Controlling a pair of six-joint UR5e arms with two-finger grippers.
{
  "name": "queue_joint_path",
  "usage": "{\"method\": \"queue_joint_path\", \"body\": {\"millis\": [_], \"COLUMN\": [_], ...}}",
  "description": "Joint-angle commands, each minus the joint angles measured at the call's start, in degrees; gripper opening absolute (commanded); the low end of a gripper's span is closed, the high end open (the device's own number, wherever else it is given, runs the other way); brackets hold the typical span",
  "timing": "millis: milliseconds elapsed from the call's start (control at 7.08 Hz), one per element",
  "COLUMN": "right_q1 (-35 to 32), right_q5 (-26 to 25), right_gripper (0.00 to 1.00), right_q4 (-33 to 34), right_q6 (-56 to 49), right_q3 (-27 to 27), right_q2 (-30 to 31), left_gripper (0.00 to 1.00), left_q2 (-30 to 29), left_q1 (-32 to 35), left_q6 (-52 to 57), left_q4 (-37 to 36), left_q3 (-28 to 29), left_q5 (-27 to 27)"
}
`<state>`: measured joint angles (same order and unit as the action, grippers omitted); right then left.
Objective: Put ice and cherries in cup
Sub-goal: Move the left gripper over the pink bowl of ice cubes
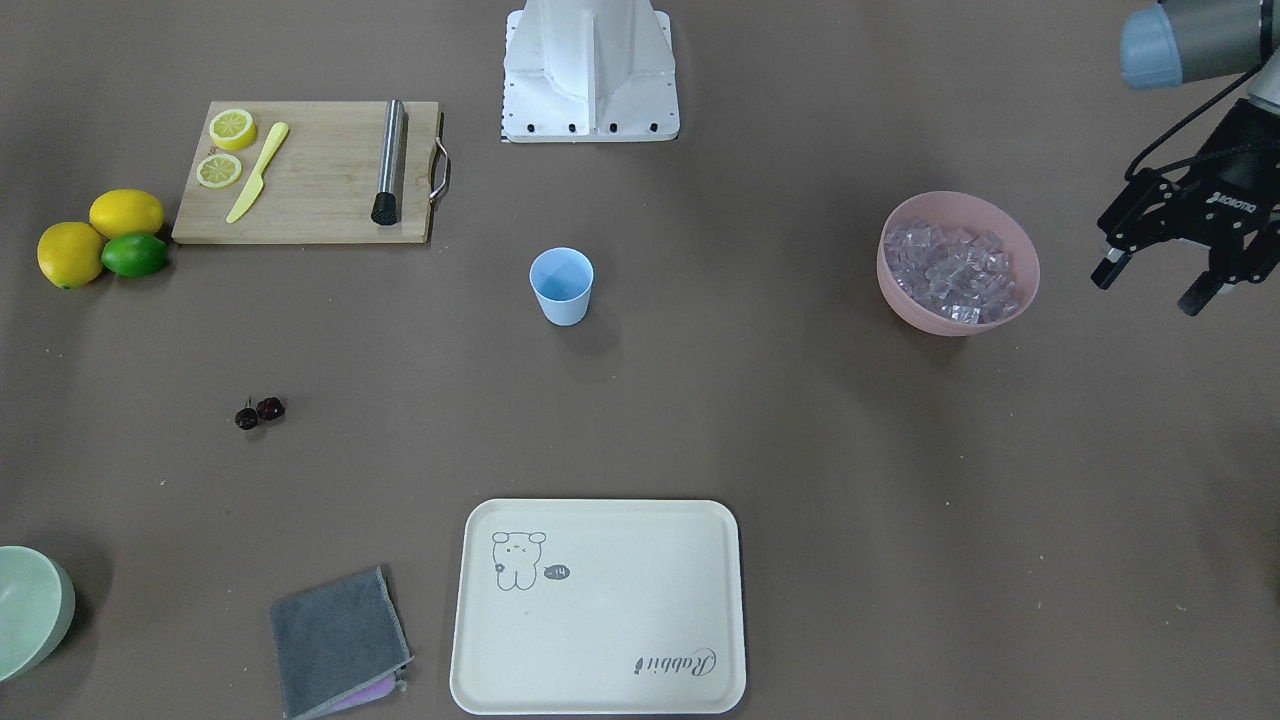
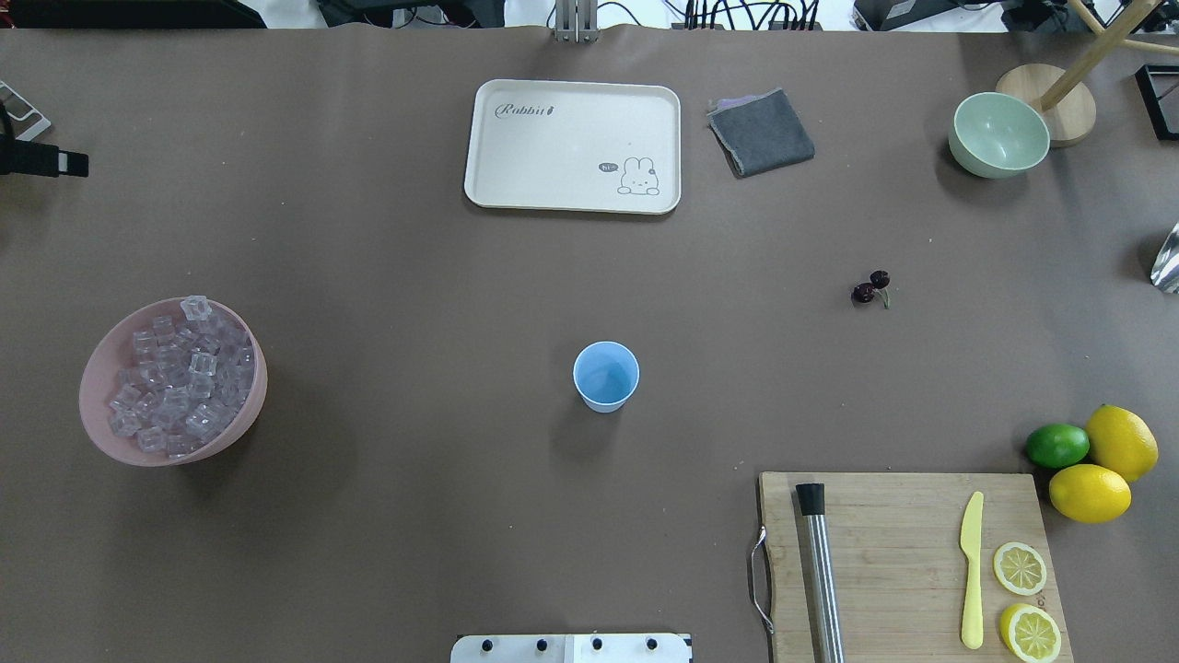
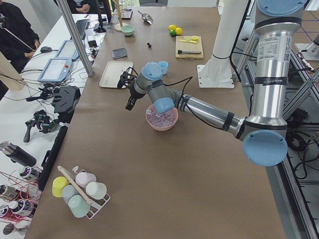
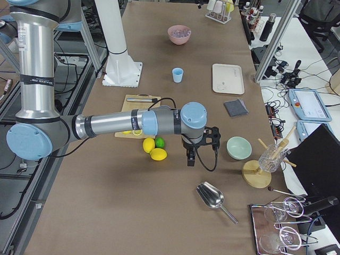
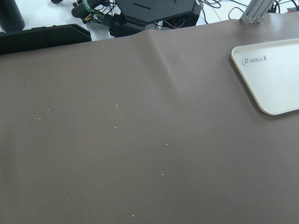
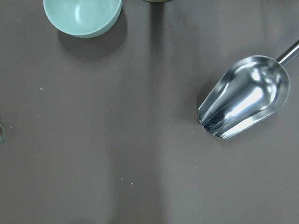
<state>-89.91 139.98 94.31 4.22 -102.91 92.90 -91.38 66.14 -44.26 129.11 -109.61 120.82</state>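
Front-facing view, L to R. A pale green bowl (image 1: 30,610) is cut off by the lower-left edge. At upper left, two lemons (image 1: 125,212) and a lime (image 1: 134,255) are bunched together, touching, just beside a wooden cutting board (image 1: 310,190). On the board are laid two lemon halves (image 1: 232,128), a yellow knife (image 1: 257,172) and a metal muddler (image 1: 390,160).

The cherries (image 1: 260,411) are found on the bare table at left of ctr, below the board and well apart from it, w/ the two fruits side by side. A grey cloth (image 1: 338,640) is placed at the bottom, just left of a cream tray (image 1: 600,620).

The cup (image 1: 562,287) is stood upright at ctr frame, apart from everything else; its bare blue bottom is seen from overhead. At right, the ice (image 1: 950,272) is piled in a pink bowl (image 1: 940,322).

At the far right edge the left gripper (image 1: 1150,283) is held above the table, beside the pink bowl but not over it. Its fingers are spread wide and nothing is gripped btwn them.

The right gripper (image 4: 192,158) is shown only in the right side view, pointed down near the lemons and a metal scoop (image 4: 211,196). It is spread open.
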Motion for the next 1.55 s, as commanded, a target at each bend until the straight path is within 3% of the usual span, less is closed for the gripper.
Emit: {"method": "queue_joint_path", "body": {"millis": [0,282,1129,1271,1412], "right_q1": [0.0,0.0,0.0,0.0,0.0], "right_q5": [0.5,0.5,0.9,0.9,0.9], "right_gripper": [1.0,1.0,1.0,1.0,1.0], "right_q4": [0.0,0.0,0.0,-0.1,0.0], "right_q6": [0.1,0.1,-0.4,-0.5,-0.5], "right_q3": [0.1,0.2,0.1,0.0,-0.1], "right_q2": [0.0,0.0,0.0,0.0,0.1], "left_gripper": [0.98,0.98,0.95,0.76,0.7], "left_q2": [-0.5,1.3,3.0,3.0,3.0], "left_q1": [-7.7,-13.3,-20.3,-20.3,-20.3], "left_q6": [-4.6,-6.9,-7.2,-7.2,-7.2], "left_q4": [-0.6,-1.7,-3.7,-3.7,-3.7], "left_q3": [-0.2,-0.3,-0.3,0.1,0.3], "left_q5": [-8.5,-12.5,-12.4,-12.3,-12.2]}}
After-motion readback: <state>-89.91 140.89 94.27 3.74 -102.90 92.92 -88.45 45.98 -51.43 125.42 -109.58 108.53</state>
